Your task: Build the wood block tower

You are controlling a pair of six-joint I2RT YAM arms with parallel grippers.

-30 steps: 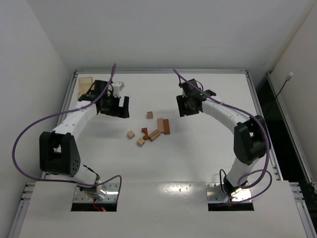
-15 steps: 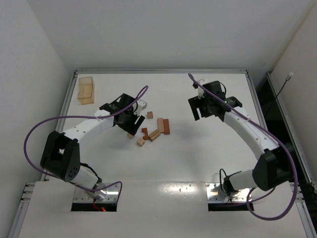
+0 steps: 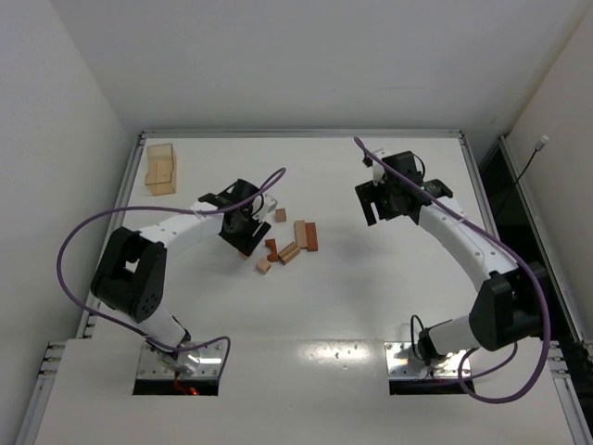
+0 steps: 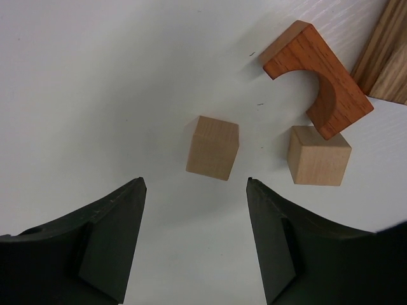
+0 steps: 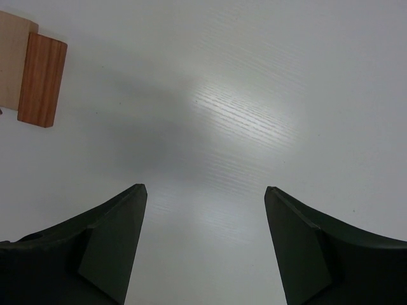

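Here, the left hand (image 4: pixel 196 187) hung released over 1 tan cube (image 4: pixel 213 147); the pickup likely needed lowering, then clenching. The right hand (image 5: pixel 205 190) hovered released, empty.

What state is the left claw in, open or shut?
Open: the fingers of the left claw stand apart, nothing between them; a tan cube lies ahead, untouched.

Right gripper (image 5: pixel 205 190): dark fingers spread wide, nothing between them, over white table (image 5: pixel 254 108). Top-left corner: reddish-brown bar (image 5: pixel 42 79) touching light tan block (image 5: pixel 11 60).
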